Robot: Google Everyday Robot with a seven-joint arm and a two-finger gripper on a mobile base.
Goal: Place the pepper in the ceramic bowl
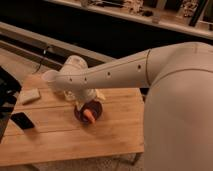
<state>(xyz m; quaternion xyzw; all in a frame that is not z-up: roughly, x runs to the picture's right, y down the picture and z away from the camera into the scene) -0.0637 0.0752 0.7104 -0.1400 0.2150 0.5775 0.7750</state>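
Reaching across the wooden table (65, 142) from the right of the camera view, the robot's white arm (115, 70) ended over the ceramic bowl (95, 111), a small dark maroon dish near the middle of the tabletop. The gripper (86, 102) sat at the bowl's near-left rim, mostly hidden beneath the wrist housing, but it was spread open.

The pepper (89, 117) showed as a short orange-red sliver directly under the gripper, within the bowl's outline. Its long axis ran roughly from the gripper downward and a little toward the right of the picture, the lower tip reaching toward the bowl's front edge. The pepper was not hanging from the gripper, but it was unclear whether it was resting on the bowl's floor or leaning on the rim.

That relation was what the coming move turned on. The pepper lay just below the gripper and already in the bowl, so no sideways carry appeared to be needed. Judging from this, the task was close to finished: the pepper was already released, and what remained seemed to be a straight lift of the arm clear of the rim. Because the pepper is only about half as long as the bowl is wide, it fits well inside the edge.

A white cup (50, 76) stood behind the arm toward the table's back-left corner, a pale flat object (28, 96) lay at the left, and a dark flat item (22, 120) sat near the left edge, all well apart from the bowl.
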